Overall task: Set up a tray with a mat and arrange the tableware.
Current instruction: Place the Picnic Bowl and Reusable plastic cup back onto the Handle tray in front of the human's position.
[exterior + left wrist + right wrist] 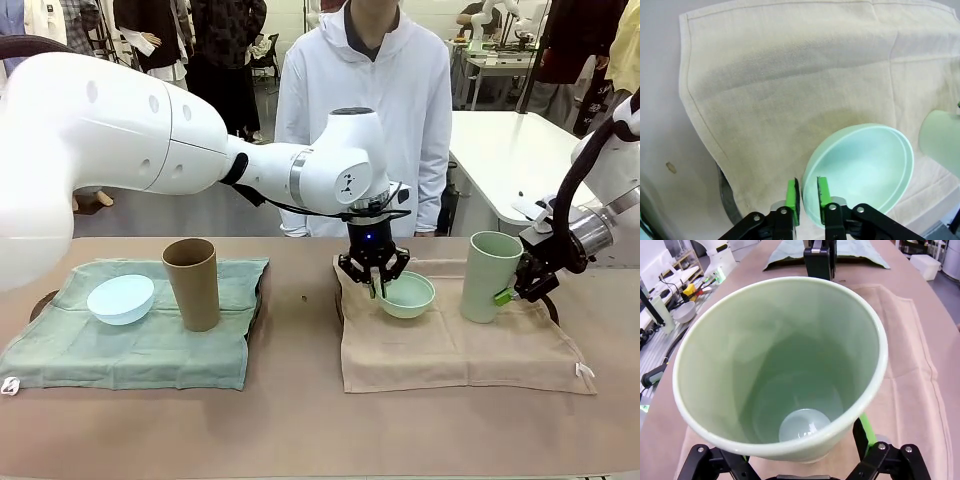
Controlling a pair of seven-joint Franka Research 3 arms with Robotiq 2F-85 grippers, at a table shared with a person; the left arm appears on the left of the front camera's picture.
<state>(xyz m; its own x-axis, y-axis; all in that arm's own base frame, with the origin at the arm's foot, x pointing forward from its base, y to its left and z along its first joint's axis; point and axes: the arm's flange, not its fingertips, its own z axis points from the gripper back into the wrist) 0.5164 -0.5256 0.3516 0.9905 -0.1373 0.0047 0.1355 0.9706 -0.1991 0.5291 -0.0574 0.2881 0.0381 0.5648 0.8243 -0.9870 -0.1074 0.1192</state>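
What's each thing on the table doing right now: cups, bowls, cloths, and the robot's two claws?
Left gripper: shut on the mint bowl's rim.
Mint bowl: upright, on the beige mat.
Right gripper: shut on the green cup.
Green cup: upright, empty, on the beige mat.
Brown cup: upright, on the green mat.
Blue bowl: upright, on the green mat.
Beige mat: spread flat.
Green mat: spread, slightly rumpled.

On your green mat [140, 345] the pale blue bowl [121, 299] sits upright beside the upright brown cup [192, 283]. On the beige mat [455, 345] the mint bowl [407, 294] sits upright, its rim pinched by the left tool [375, 288]; the right tool [512, 290] clasps the upright pale green cup [489, 275].
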